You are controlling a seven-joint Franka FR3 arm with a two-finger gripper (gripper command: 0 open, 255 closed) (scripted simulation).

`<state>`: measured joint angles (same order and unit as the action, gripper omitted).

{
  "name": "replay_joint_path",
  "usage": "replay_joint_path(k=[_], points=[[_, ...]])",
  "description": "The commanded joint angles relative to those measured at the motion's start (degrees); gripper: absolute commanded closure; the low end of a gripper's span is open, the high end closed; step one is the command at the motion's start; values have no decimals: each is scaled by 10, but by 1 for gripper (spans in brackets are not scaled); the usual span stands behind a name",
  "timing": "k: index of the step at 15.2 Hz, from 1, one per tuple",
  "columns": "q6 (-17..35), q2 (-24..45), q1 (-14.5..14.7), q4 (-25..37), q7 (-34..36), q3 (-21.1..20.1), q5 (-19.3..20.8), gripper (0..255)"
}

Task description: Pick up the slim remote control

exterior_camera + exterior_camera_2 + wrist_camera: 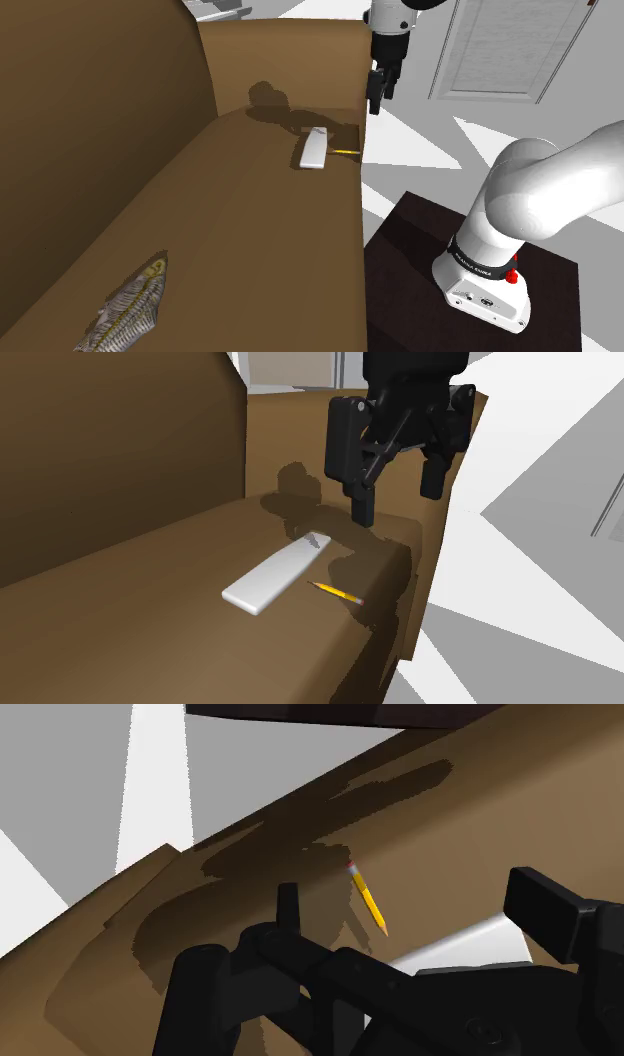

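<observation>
Fingers (398, 504) spread wide open, nothing between them. They hang in the air above the sofa (200, 230) seat, clear of everything. White slim remote (275, 576) lies flat on the seat near the sofa's end, below the fingers and a bit toward the second exterior view's left. Yellow pencil (338, 593) lies just beside the remote, nearer the seat's front edge, not touching it.

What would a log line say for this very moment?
claw: open, above sofa | slim remote control: lying on seat, not held | yellow pencil: beside remote
</observation>
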<state>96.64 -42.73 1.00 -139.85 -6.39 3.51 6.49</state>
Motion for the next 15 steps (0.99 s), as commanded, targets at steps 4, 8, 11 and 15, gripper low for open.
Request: replay_joint_path(k=[4, 8, 11, 15], points=[[43, 44, -21, -2, 135, -43, -35, 0], [101, 119, -51, 15, 309, -94, -70, 0], [142, 183, -75, 40, 437, -126, -84, 0], [191, 272, -107, 84, 604, -156, -87, 0]])
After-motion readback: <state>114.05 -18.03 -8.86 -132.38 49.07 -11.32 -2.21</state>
